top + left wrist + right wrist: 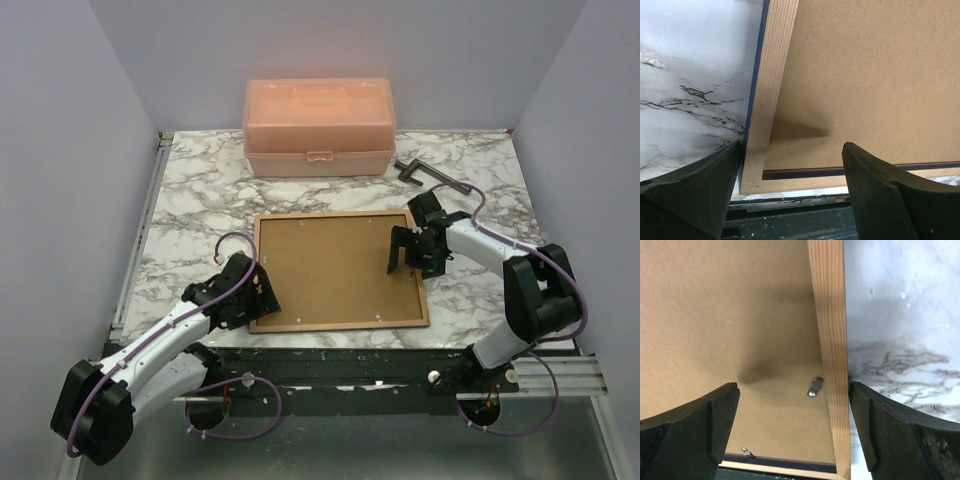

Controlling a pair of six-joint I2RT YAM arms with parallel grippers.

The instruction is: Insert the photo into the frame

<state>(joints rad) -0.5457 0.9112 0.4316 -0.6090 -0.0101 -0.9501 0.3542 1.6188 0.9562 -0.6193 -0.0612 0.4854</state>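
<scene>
The frame (340,323) lies face down on the marble table, tan wood back up, with the brown backing board (335,265) inside it. The photo is hidden. My left gripper (262,295) is open at the frame's near left corner; in the left wrist view (792,147) its fingers straddle that corner of the rail (772,85). My right gripper (413,258) is open over the frame's right side; in the right wrist view (793,387) its fingers straddle the right rail (830,315) and a metal tab (814,387). A dark blue strip (840,171) shows along the board's near edge.
A peach plastic box (318,125) stands at the back of the table. A black clamp-like tool (430,175) lies to its right. Grey walls close in the left, right and back. The frame's near rail lies close to the table's front edge (340,345).
</scene>
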